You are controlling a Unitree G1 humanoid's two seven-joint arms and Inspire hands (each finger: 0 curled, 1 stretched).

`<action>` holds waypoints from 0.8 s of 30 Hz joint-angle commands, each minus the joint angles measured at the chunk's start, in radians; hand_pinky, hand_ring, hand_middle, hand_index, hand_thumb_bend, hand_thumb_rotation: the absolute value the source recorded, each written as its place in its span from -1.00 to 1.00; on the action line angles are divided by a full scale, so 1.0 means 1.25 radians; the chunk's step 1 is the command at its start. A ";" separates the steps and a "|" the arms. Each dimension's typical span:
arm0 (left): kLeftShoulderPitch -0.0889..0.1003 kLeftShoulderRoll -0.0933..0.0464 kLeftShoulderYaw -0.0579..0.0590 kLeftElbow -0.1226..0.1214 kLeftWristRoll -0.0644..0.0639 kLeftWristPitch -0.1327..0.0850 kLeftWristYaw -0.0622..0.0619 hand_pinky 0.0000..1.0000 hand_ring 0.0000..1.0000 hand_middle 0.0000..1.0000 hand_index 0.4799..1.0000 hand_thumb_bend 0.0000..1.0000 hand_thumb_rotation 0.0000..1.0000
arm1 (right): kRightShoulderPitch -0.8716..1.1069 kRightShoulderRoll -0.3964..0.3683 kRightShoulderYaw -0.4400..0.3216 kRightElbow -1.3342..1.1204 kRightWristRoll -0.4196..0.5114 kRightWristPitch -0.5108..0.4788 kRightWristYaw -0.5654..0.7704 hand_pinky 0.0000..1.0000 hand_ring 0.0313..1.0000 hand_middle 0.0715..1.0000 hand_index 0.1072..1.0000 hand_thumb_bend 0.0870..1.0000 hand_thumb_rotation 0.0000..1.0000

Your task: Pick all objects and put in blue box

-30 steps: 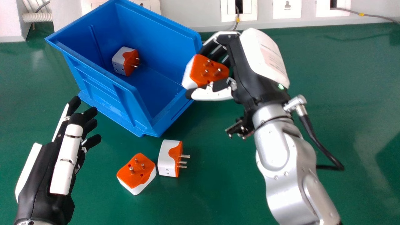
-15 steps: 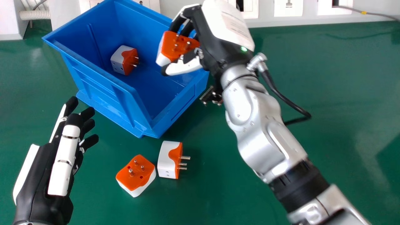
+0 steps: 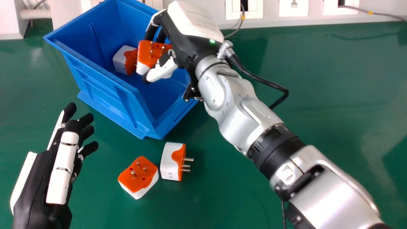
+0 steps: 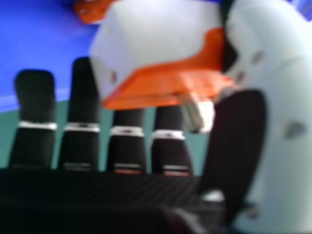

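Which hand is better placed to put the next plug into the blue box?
Right, I'd say: the right hand holds a plug over the blue box, while the left hand is empty and outside it.

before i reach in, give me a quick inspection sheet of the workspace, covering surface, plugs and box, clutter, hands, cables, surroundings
surface: green table under the box
box: blue box, open-topped
plugs: boxed plug inside; held plug over the box; on the table, pins-up plug beside sideways plug
clutter: nothing seen
hands: right hand pinches a plug; left hand open, at the head view's left
cables: black cable loops from the right wrist; grey cord along the wall
surroundings: wall with socket plates behind the table
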 commanded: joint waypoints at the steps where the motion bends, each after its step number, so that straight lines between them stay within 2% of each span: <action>1: 0.015 -0.006 0.001 -0.028 0.004 -0.018 0.002 0.75 0.86 0.86 0.91 -0.17 1.00 | -0.066 0.015 0.000 0.025 0.010 -0.022 -0.015 -0.40 -0.20 0.00 0.00 -0.13 -1.00; 5: 0.029 -0.009 0.003 -0.031 -0.004 -0.024 -0.002 0.73 0.85 0.86 0.90 -0.19 1.00 | -0.091 0.027 0.007 0.070 0.010 -0.030 -0.027 -0.38 -0.20 -0.03 0.01 -0.13 -1.00; 9: 0.034 -0.012 0.004 -0.031 -0.010 -0.030 -0.008 0.73 0.85 0.85 0.90 -0.19 1.00 | -0.099 0.033 0.007 0.093 0.013 -0.039 -0.040 -0.36 -0.19 -0.04 0.01 -0.12 -1.00; 15: 0.035 -0.015 0.011 -0.013 -0.020 -0.051 -0.020 0.74 0.85 0.86 0.89 -0.20 1.00 | -0.094 0.029 0.006 0.102 0.018 -0.042 -0.043 -0.35 -0.19 -0.04 0.00 -0.12 -1.00; 19: 0.033 -0.017 0.013 -0.007 -0.021 -0.056 -0.022 0.75 0.85 0.86 0.89 -0.20 1.00 | -0.079 0.028 0.004 0.099 0.022 -0.039 -0.047 -0.34 -0.19 -0.04 0.00 -0.12 -1.00; 24: 0.037 -0.022 0.010 -0.012 -0.022 -0.057 -0.020 0.76 0.86 0.87 0.90 -0.21 1.00 | -0.062 0.024 0.005 0.085 0.034 -0.038 -0.043 -0.34 -0.19 -0.04 0.00 -0.12 -1.00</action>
